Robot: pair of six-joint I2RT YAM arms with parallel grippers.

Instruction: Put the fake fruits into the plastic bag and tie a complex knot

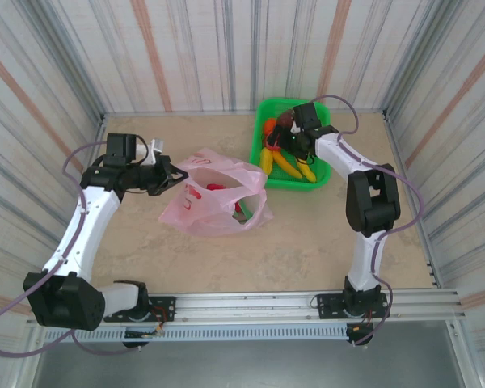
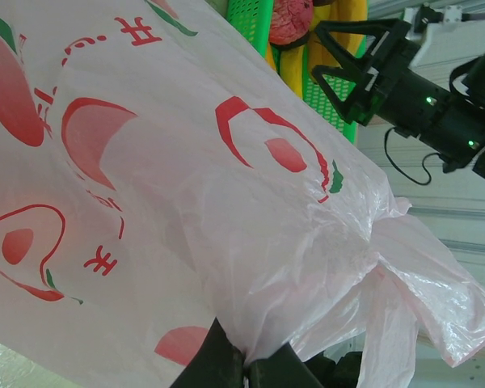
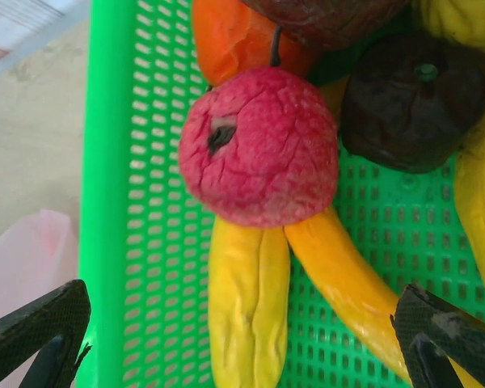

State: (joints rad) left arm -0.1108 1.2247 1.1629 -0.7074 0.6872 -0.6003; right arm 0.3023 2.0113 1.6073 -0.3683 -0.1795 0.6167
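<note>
The bag (image 1: 214, 198) is lying on the table (image 1: 307, 242) left of centre. The basket (image 1: 257, 141) is sitting behind it to the right, near the back wall. The fruits (image 1: 291, 162) are lying in the basket, and a round fruit (image 3: 259, 145) is resting on two bananas (image 3: 246, 315). The left gripper (image 1: 175, 178) is pinching the bag's left edge. The right gripper (image 1: 293, 144) is hanging over the basket.
</note>
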